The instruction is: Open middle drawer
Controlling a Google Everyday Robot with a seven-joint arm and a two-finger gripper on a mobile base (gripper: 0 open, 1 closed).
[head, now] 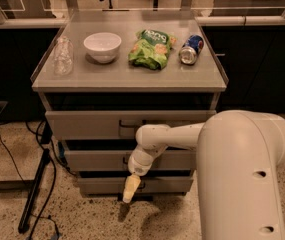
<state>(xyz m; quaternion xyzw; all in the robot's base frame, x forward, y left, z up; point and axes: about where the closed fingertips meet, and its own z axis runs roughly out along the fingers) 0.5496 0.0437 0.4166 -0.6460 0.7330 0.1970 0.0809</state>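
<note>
The middle drawer [94, 160] is the grey flat front between a taller top drawer [87, 124] and a bottom drawer [164, 185]. All three look pushed in. My white arm [177, 135] reaches in from the right across the cabinet front. My gripper [130, 188] has cream tips and points down in front of the bottom drawer, just below the middle drawer's centre. My wrist [141, 161] covers the middle drawer's handle.
On the cabinet top stand a clear plastic bottle [62, 56], a white bowl [102, 46], a green chip bag [150, 49] and a blue soda can [191, 49]. A black stand leg [36, 189] and cables lie on the floor at left. My arm's bulky body [242, 179] fills the right.
</note>
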